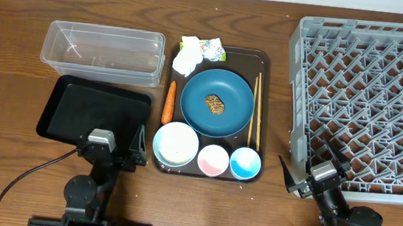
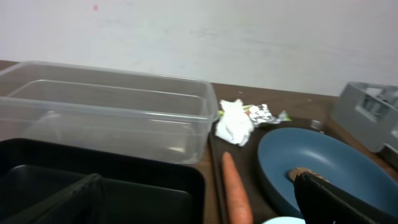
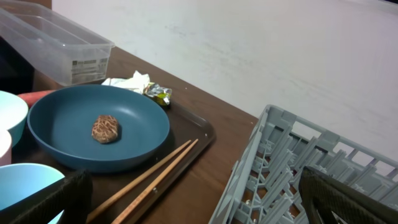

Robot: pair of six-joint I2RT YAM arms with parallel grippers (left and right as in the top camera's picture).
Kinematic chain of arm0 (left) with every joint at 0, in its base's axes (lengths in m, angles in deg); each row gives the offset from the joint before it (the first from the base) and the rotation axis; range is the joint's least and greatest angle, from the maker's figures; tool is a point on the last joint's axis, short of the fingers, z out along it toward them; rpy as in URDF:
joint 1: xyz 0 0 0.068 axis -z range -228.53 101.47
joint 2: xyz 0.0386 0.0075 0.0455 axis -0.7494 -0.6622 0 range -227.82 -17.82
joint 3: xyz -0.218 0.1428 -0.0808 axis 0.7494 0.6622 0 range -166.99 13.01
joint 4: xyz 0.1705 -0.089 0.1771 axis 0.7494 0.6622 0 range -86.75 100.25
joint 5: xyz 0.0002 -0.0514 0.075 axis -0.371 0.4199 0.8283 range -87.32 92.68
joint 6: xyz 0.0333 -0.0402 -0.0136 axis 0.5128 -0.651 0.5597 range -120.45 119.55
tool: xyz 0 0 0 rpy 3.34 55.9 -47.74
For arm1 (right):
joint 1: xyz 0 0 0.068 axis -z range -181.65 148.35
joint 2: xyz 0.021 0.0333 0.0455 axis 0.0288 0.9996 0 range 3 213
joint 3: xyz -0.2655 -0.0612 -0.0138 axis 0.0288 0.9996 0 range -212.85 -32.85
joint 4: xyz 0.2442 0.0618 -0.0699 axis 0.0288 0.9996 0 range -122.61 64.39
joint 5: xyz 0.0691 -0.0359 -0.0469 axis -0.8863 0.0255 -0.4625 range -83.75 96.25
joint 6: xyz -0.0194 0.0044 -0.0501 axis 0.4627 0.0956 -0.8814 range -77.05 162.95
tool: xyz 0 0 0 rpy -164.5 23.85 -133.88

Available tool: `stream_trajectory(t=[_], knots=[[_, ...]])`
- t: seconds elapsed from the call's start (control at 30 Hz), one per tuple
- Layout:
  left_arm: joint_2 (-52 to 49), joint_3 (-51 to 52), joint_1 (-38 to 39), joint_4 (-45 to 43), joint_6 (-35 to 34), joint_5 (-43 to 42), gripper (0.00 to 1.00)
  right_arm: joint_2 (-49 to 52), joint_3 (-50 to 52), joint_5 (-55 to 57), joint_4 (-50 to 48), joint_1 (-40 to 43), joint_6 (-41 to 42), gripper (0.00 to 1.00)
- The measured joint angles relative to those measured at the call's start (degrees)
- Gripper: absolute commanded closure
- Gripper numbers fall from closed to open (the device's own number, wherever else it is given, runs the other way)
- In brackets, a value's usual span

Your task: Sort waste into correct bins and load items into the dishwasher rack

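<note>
Your left gripper (image 1: 103,135) and right gripper (image 1: 314,165) are both matt black. Each is topped, just behind its fingers, by a small grey block (image 1: 100,138). Further back from each tool sits a round black joint housing (image 1: 79,190), and a thin black cable (image 1: 29,170) loops out from beside the left gripper's grey block. Seen from the wrists, the fingers (image 2: 339,200) are dark, flat-sided wedges, blurred at such close range.
</note>
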Motion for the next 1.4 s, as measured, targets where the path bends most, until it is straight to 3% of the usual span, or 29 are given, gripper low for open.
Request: stream_trajectory(t=[0.2,0.5,0.7,0.9,1.13,1.4], knots=[[0.0,0.0,0.0,-0.44,0.0,-3.69,0.02,0.0,0.0,-0.09,-0.24,0.0,0.61,0.01],[-0.02,-0.96,0.0,-1.53,-0.46,-9.01,0.02,0.02,-0.26,-2.64,-4.35,0.0,9.92,0.01],[-3.17,-12.61,0.0,0.87,-1.77,-9.64,0.02,0.61,-8.41,-3.89,1.25,0.0,12.61,0.01],[-16.37,-30.67,0.0,14.88,-1.99,-12.61,0.02,8.81,-22.49,-4.55,13.49,0.0,15.65,0.01],[-37.09,-52.24,0.66,33.73,-2.19,-14.99,0.02,28.48,-37.46,-5.92,28.59,0.0,18.51,0.01],[-51.23,-58.69,2.45,33.07,-3.54,-20.9,0.02,44.85,-46.58,-12.59,31.19,0.0,19.5,0.01]])
